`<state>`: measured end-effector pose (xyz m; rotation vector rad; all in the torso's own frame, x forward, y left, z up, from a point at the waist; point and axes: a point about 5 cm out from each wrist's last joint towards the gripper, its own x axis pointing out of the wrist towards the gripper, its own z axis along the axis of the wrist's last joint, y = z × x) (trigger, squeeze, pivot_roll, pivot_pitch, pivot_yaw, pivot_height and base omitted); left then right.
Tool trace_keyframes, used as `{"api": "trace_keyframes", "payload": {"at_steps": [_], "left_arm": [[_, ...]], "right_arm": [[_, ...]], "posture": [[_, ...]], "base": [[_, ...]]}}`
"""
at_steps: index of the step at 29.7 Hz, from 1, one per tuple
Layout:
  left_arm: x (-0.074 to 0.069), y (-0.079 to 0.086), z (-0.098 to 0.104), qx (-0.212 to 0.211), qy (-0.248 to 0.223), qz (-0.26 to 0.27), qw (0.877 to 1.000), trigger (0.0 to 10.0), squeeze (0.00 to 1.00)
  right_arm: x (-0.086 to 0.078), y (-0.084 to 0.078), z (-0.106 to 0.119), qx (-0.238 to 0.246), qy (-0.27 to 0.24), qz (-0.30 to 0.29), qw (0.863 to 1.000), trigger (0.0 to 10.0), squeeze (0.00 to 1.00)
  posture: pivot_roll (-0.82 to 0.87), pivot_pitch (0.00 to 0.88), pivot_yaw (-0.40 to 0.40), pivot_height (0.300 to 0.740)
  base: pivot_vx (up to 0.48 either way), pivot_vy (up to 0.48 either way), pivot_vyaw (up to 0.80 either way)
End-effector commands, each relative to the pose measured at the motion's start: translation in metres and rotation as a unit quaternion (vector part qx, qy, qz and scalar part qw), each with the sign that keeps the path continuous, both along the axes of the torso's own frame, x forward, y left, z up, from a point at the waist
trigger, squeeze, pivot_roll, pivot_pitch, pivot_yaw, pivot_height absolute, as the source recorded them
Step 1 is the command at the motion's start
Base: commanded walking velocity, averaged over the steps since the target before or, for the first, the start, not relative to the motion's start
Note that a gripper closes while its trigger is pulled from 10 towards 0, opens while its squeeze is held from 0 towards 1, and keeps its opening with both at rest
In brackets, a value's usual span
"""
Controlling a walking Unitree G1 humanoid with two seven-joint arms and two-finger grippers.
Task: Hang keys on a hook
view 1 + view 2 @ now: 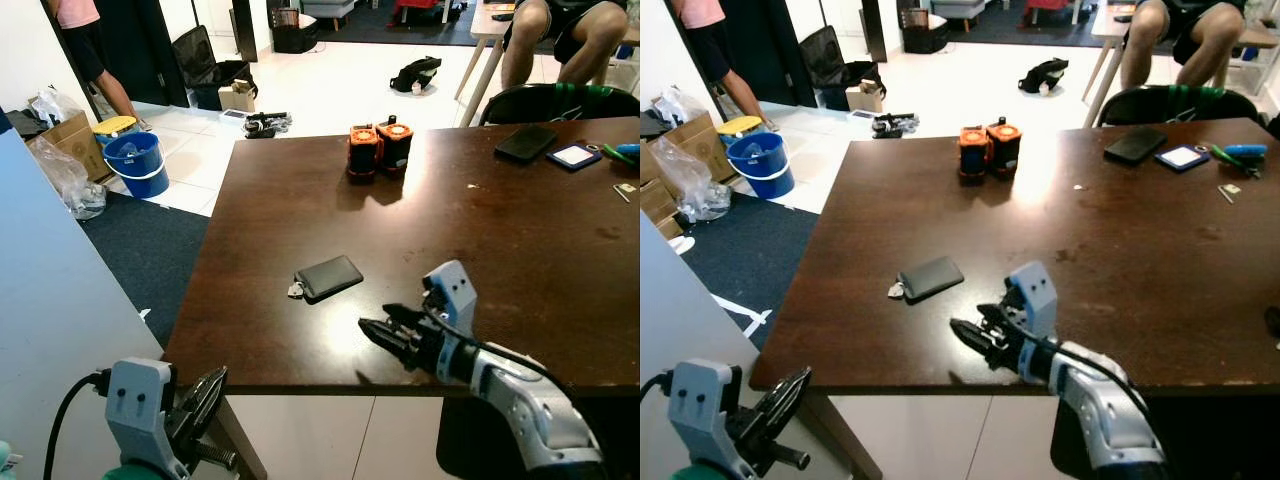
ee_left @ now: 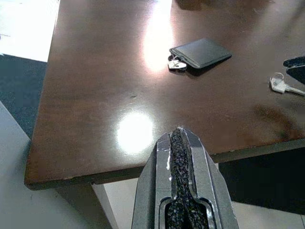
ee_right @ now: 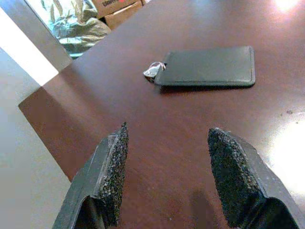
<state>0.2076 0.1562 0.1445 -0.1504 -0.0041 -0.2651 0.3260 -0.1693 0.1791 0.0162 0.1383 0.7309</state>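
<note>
Dark brown and glossy, the wooden table (image 1: 560, 260) takes up most of the head views, with pale floor tiles and a dark rug beyond its far and left edges. A blue bucket (image 1: 135, 165) stands on the floor at the left, and a person's legs show near it; another person sits at a light table in the background.

On the far half of the tabletop stand two orange-and-black battery packs (image 1: 379, 148), side by side. At the far right lie a black phone (image 1: 527, 142) and a blue-edged card (image 1: 574, 155). No writing or brand can be read on any of them.

Near the front edge lies a flat black card wallet (image 1: 329, 277), its long axis running left to right and slightly skewed. The keys (image 1: 296, 290) lie at its left end, touching it, a small silvery bunch pointing away from the wallet.

The right gripper (image 1: 385, 330) hovers low over the table just right of the wallet, fingers spread wide, holding nothing. The left gripper (image 1: 205, 400) hangs off the table's front left corner, its fingers (image 2: 180, 157) pressed together and empty.
</note>
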Motion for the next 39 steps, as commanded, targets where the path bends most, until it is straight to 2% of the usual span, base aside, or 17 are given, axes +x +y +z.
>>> {"api": "trace_keyframes", "payload": {"at_steps": [1, 5, 7, 8, 9, 10, 12, 13, 16, 21, 23, 25, 29, 30, 39], "left_arm": [[0.0, 0.003, -0.006, -0.002, 0.012, 0.005, 1.0, 10.0, 0.0], [-0.001, 0.003, -0.006, -0.002, 0.012, 0.005, 1.0, 10.0, 0.0], [-0.001, 0.003, -0.006, -0.002, 0.012, 0.005, 1.0, 10.0, 0.0], [-0.001, 0.003, -0.006, -0.003, 0.012, 0.005, 1.0, 10.0, 0.0], [-0.001, 0.003, -0.006, -0.003, 0.012, 0.005, 1.0, 10.0, 0.0], [-0.001, 0.002, -0.006, -0.003, 0.013, 0.005, 1.0, 10.0, 0.0], [-0.001, 0.002, -0.006, -0.003, 0.013, 0.005, 1.0, 10.0, 0.0], [-0.001, 0.002, -0.006, -0.003, 0.013, 0.005, 1.0, 10.0, 0.0], [-0.001, 0.002, -0.006, -0.004, 0.013, 0.006, 1.0, 10.0, 0.0], [-0.001, 0.003, -0.006, -0.004, 0.013, 0.007, 1.0, 10.0, 0.0], [-0.001, 0.003, -0.006, -0.005, 0.013, 0.008, 1.0, 10.0, 0.0], [-0.001, 0.003, -0.006, -0.01, 0.013, 0.01, 1.0, 10.0, 0.0], [-0.002, 0.003, -0.006, -0.011, 0.013, 0.011, 1.0, 10.0, 0.0], [-0.001, 0.004, -0.006, -0.011, 0.013, 0.012, 1.0, 10.0, 0.0], [-0.002, 0.004, -0.006, -0.011, 0.013, 0.011, 1.0, 10.0, 0.0]], "right_arm": [[-0.002, 0.002, -0.002, 0.002, 0.009, 0.008, 1.0, 10.0, 0.0], [-0.004, 0.0, -0.009, -0.047, 0.013, 0.005, 0.999, 10.0, 0.0], [-0.004, 0.0, -0.009, -0.047, 0.013, 0.005, 0.999, 10.0, 0.0], [-0.005, -0.001, -0.013, -0.068, 0.012, 0.001, 0.998, 10.0, 0.0], [-0.005, -0.001, -0.013, -0.068, 0.012, 0.001, 0.998, 10.0, 0.0], [-0.005, -0.002, -0.019, -0.119, -0.006, -0.002, 0.993, 10.0, 0.0], [-0.005, -0.002, -0.019, -0.119, -0.006, -0.002, 0.993, 10.0, 0.0], [-0.005, -0.003, -0.023, -0.154, -0.022, -0.003, 0.988, 10.0, 0.0], [-0.005, -0.003, -0.025, -0.167, -0.029, -0.003, 0.986, 10.0, 0.0], [-0.006, -0.003, -0.026, -0.167, -0.027, -0.002, 0.986, 10.0, 0.0], [-0.006, -0.003, -0.027, -0.154, -0.015, -0.004, 0.988, 10.0, 0.0], [-0.001, -0.007, -0.031, -0.116, 0.012, -0.039, 0.992, 10.0, 0.0], [0.003, -0.011, -0.031, -0.083, 0.025, -0.068, 0.994, 10.0, 0.0], [0.006, -0.016, -0.029, -0.057, 0.029, -0.092, 0.994, 10.0, 0.0], [0.009, -0.028, -0.034, -0.05, 0.028, -0.132, 0.99, 10.0, 0.0]], "posture": [[-0.03, 0.098, 0.182, 0.74], [-0.03, 0.098, 0.18, 0.74], [-0.03, 0.098, 0.18, 0.74], [-0.03, 0.098, 0.179, 0.74], [-0.03, 0.098, 0.179, 0.74], [-0.03, 0.099, 0.177, 0.74], [-0.03, 0.099, 0.177, 0.74], [-0.03, 0.101, 0.176, 0.74], [-0.03, 0.101, 0.176, 0.74], [-0.03, 0.103, 0.175, 0.74], [-0.03, 0.105, 0.174, 0.74], [-0.03, 0.106, 0.173, 0.74], [-0.03, 0.106, 0.173, 0.74], [-0.03, 0.105, 0.171, 0.74], [-0.03, 0.105, 0.171, 0.74]], "base": [[0.0, 0.0, 0.0], [0.0, 0.0, 0.0], [0.0, 0.0, 0.0], [0.0, 0.0, 0.0], [0.0, 0.0, 0.0], [0.0, 0.0, 0.0], [0.0, 0.0, 0.0], [0.0, 0.0, 0.0], [0.0, 0.0, 0.0], [0.0, 0.0, 0.0], [0.0, 0.0, 0.0], [0.0, 0.0, 0.0], [0.0, 0.0, 0.0], [0.0, 0.0, 0.0], [0.0, 0.0, 0.0]]}}
